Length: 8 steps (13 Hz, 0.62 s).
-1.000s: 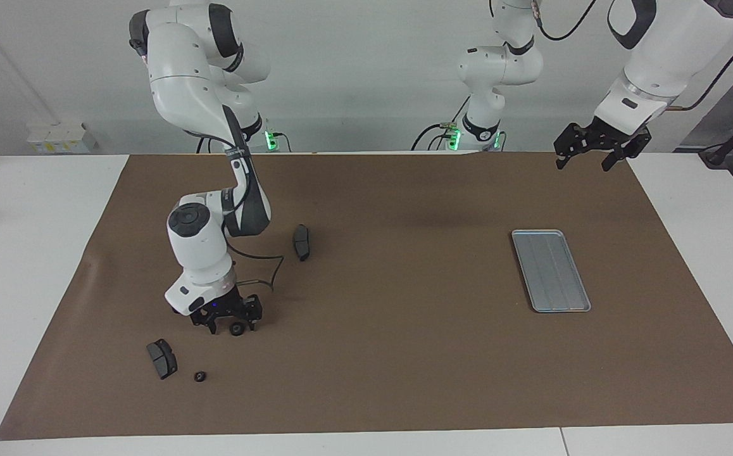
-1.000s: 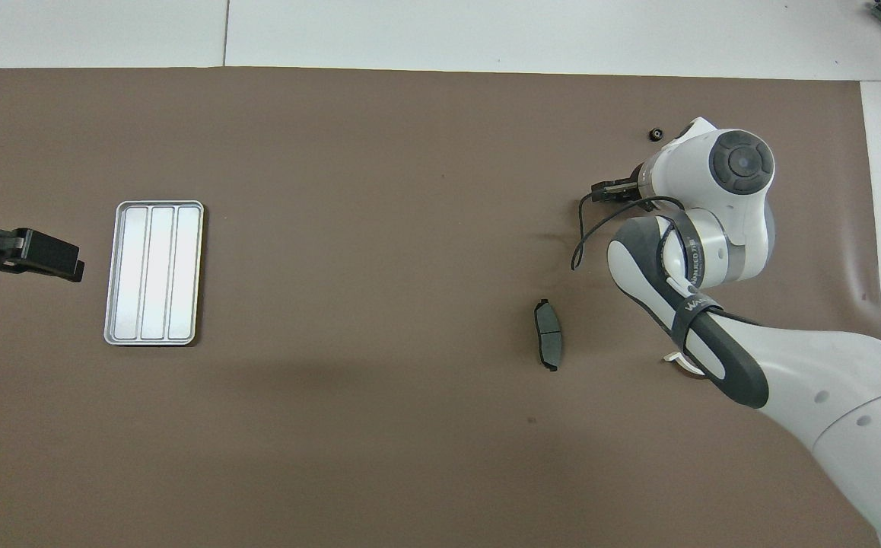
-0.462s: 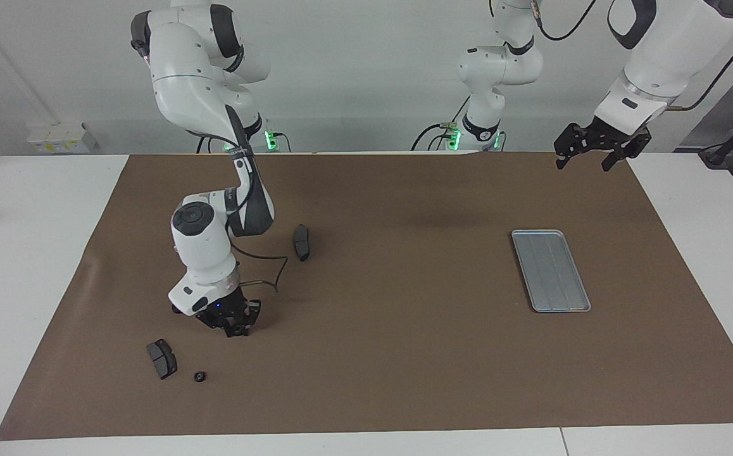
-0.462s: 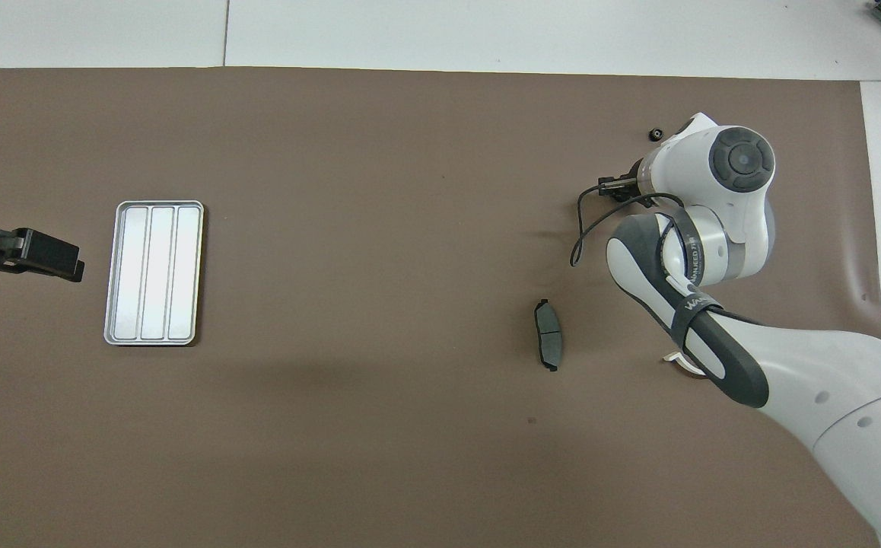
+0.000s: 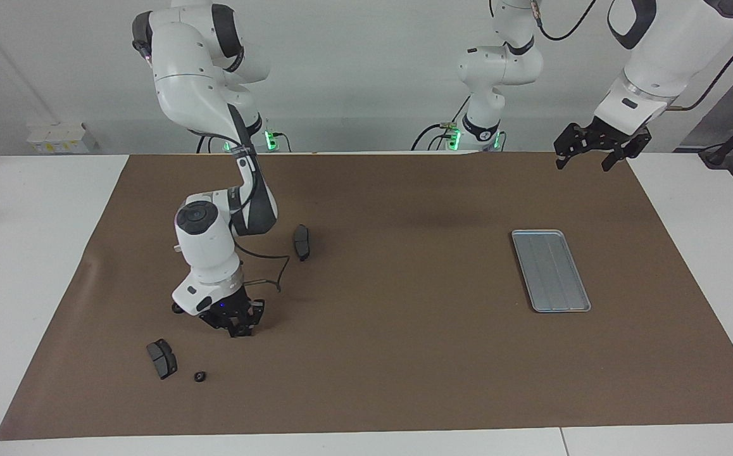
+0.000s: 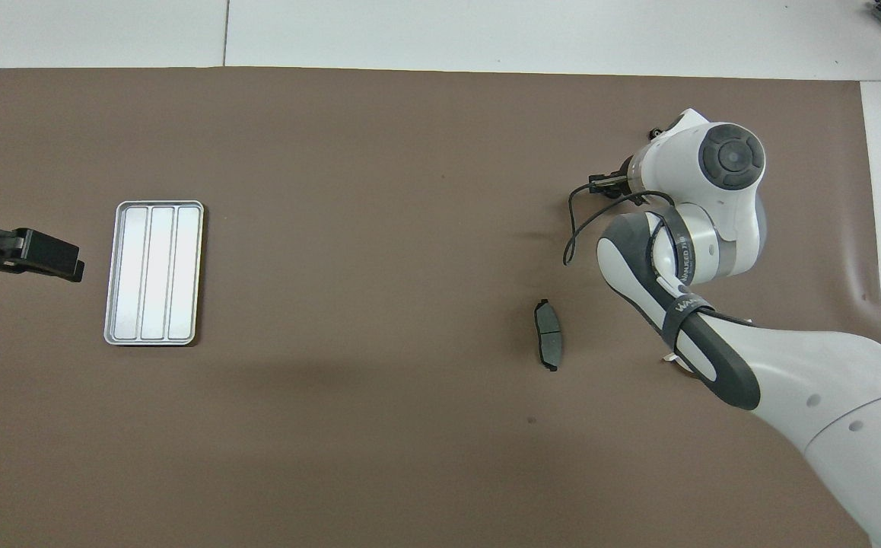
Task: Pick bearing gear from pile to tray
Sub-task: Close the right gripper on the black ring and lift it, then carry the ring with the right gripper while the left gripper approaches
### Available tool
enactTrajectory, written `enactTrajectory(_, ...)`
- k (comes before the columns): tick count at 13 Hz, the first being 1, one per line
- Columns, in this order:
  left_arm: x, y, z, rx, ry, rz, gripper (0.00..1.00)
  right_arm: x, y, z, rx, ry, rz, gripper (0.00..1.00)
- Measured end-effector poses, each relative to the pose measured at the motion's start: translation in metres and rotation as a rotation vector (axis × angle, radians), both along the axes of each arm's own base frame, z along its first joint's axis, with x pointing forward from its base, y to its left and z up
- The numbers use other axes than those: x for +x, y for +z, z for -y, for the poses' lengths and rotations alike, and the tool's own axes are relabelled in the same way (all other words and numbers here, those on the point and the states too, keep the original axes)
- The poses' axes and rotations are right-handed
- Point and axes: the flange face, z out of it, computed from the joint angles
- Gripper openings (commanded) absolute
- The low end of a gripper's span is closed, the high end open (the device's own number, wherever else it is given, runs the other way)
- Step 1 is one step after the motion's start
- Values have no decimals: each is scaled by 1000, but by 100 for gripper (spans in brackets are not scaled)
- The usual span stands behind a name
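The right arm's black two-finger end effector (image 5: 238,328) is low over the brown paper mat (image 5: 404,354) on the white worktop (image 5: 37,253), toward the right arm's end, its fingers drawn together on a small black round gear (image 5: 237,329) that is barely visible between the tips. A second tiny black round gear (image 5: 199,376) lies loose on the mat farther from the robots, just beside a dark grey brake-pad-like piece (image 5: 161,358). Another dark grey brake pad (image 5: 302,242) rests nearer the robots, well apart from both. The flat rectangular silver-grey metal tray (image 5: 550,270) with lengthwise ridges sits toward the left arm's end of the worktop, with nothing on its ridged floor. The left arm waits, its black end effector (image 5: 585,161) raised over the mat's corner by the robots, fingers spread apart.
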Motion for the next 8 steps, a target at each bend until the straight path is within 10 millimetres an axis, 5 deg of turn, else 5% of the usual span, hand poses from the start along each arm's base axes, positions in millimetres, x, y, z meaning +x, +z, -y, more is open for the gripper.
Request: enactTrajectory(8,0,0,0,0,0,0,100,-27,55,-167,111,86,166,5)
